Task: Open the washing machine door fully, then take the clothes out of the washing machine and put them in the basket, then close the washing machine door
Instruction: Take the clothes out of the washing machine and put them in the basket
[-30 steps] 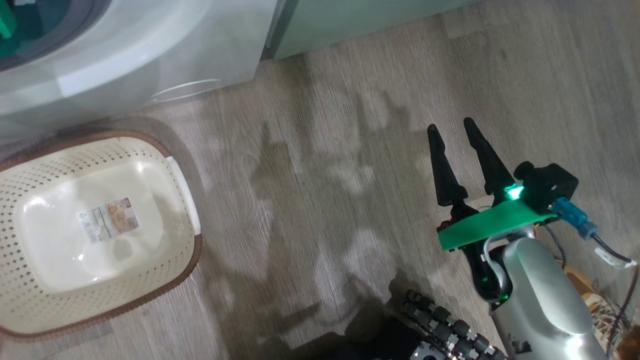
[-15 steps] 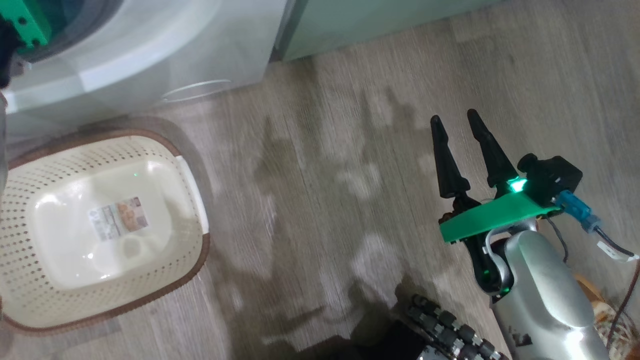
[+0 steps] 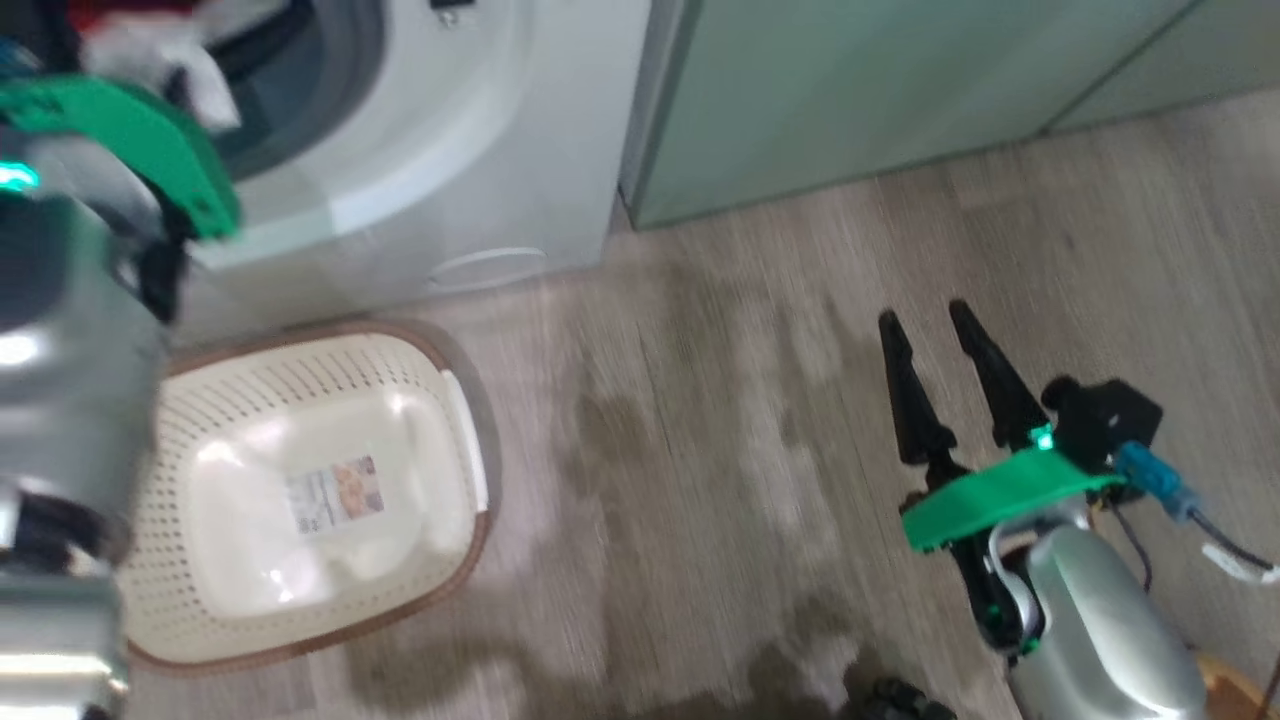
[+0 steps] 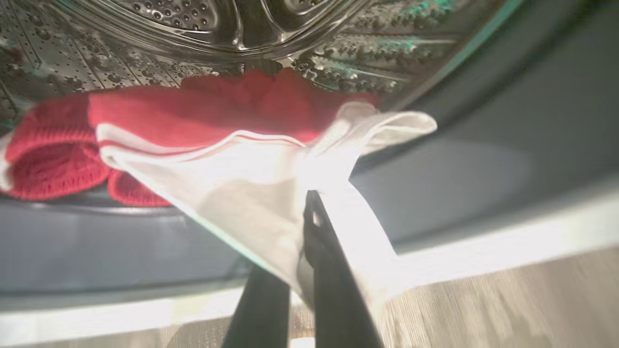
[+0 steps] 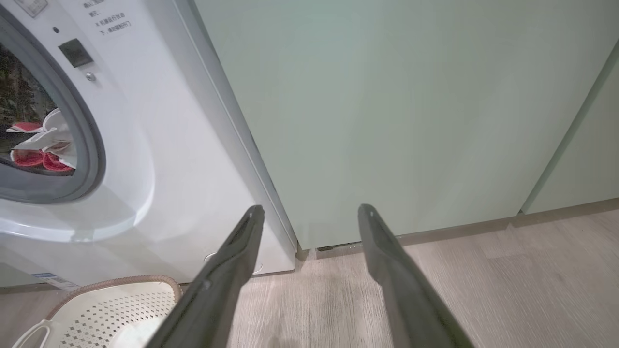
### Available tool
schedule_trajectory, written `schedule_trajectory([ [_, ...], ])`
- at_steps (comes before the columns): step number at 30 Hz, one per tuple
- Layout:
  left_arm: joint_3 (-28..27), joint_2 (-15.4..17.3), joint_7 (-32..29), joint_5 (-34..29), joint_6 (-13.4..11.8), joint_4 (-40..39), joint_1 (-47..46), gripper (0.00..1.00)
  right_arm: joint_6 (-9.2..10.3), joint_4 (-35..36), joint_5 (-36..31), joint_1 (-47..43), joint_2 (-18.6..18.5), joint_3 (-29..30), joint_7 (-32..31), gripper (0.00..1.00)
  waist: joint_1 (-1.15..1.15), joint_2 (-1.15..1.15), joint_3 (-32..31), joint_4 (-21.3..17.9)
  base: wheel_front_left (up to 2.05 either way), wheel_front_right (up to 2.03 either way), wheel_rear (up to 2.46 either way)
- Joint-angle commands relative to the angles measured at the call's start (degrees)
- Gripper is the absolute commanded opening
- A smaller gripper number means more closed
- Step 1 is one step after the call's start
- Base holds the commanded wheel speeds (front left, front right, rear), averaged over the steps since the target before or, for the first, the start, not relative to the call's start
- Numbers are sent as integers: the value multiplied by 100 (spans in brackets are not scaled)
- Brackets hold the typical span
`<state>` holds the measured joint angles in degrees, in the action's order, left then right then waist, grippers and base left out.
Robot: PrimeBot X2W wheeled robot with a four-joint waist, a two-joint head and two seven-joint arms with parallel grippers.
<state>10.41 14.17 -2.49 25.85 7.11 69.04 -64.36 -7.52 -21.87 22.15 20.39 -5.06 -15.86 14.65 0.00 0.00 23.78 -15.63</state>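
Head view, blurred: the left forearm (image 3: 60, 300) hides its fingers. The clothes (image 3: 140, 45) are cut off at the washing machine (image 3: 450, 150) mouth, far left. One basket (image 3: 250, 385) sits nearer.

Left wrist: the left gripper (image 4: 309, 208) pinches their white cloth.

Right wrist: the right gripper (image 5: 310, 208) stands spread, two fingers.

The head camera is tilting up, bringing more of the washing machine (image 3: 470, 150) into view at 11 o'clock. The left arm (image 3: 70, 290) is coming in at 9 o'clock, its left gripper (image 4: 312, 205) clamping onto the clothes (image 4: 217, 116).
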Motion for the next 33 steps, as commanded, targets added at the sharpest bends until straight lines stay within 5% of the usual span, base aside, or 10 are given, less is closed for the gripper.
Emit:
schedule_trajectory([
  [1,0,129,141,22,28,-131,78,0,3,128,-33,-188,-70,-70,35,100,0,0,-393,237,0,0,0],
  [18,1274,-553,704,377,37,-770,2532,0,3,-6,33,-1000,-351,20,35,100,0,0,-1748,1108,0,0,0],
  [33,1822,-586,102,955,37,-171,3588,0,3,73,41,-806,-478,-58,35,100,0,0,-1293,1225,0,0,0],
])
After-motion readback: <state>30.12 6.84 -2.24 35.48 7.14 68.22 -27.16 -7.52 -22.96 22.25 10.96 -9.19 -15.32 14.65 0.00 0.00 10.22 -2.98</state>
